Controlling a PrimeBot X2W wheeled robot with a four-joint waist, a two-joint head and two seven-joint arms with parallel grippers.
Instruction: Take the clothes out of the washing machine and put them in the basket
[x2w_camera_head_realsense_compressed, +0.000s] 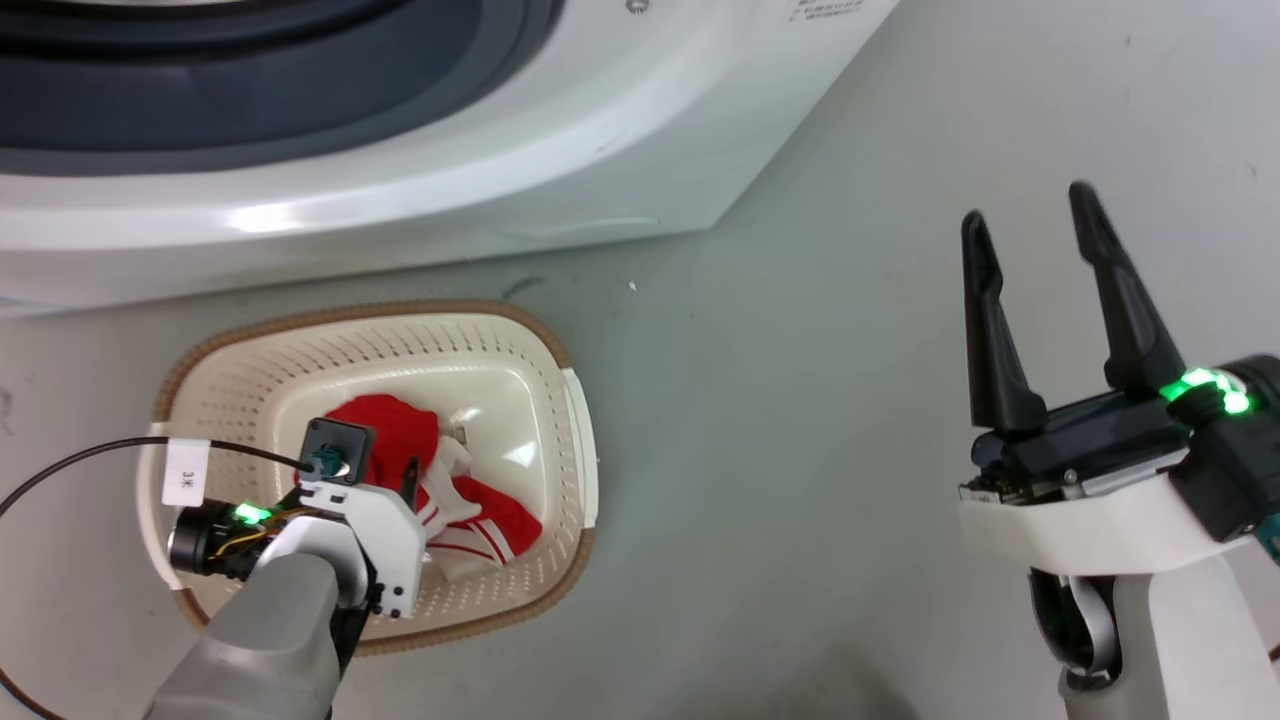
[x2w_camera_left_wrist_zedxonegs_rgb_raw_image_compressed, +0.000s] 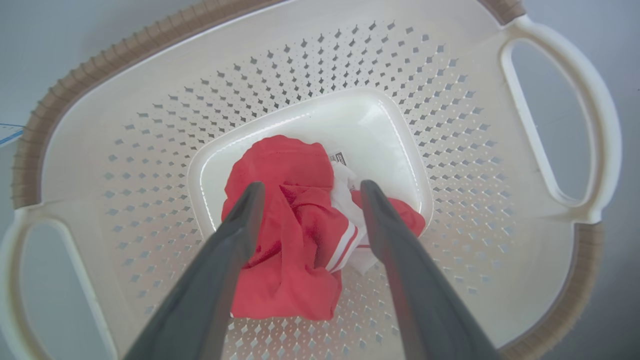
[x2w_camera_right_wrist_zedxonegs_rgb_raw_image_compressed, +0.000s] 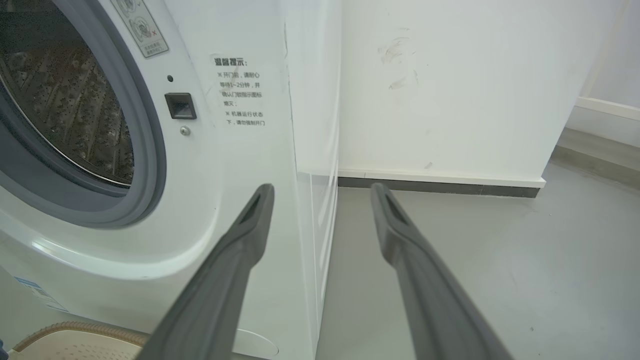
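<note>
light: bright and even, pretty flat indoor light
glare: white streak on the washing machine (x2w_camera_head_realsense_compressed: 262, 216) front, shiny patch on the basket (x2w_camera_left_wrist_zedxonegs_rgb_raw_image_compressed: 372, 112) bottom
shadows: soft, faint one on the floor (x2w_camera_head_realsense_compressed: 800, 690) at the head view's bottom edge
focus: left gripper (x2w_camera_left_wrist_zedxonegs_rgb_raw_image_compressed: 312, 185) and right gripper (x2w_camera_right_wrist_zedxonegs_rgb_raw_image_compressed: 322, 187) look soft up close
distortion: basket rim bows, wide-angle

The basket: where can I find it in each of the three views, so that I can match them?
Head view: basket at lower left, in front of the washing machine.
Left wrist view: basket across nearly the whole picture, red clothes inside.
Right wrist view: a corner of it at the bottom left.
Shared landmark: its brown rim.
</note>
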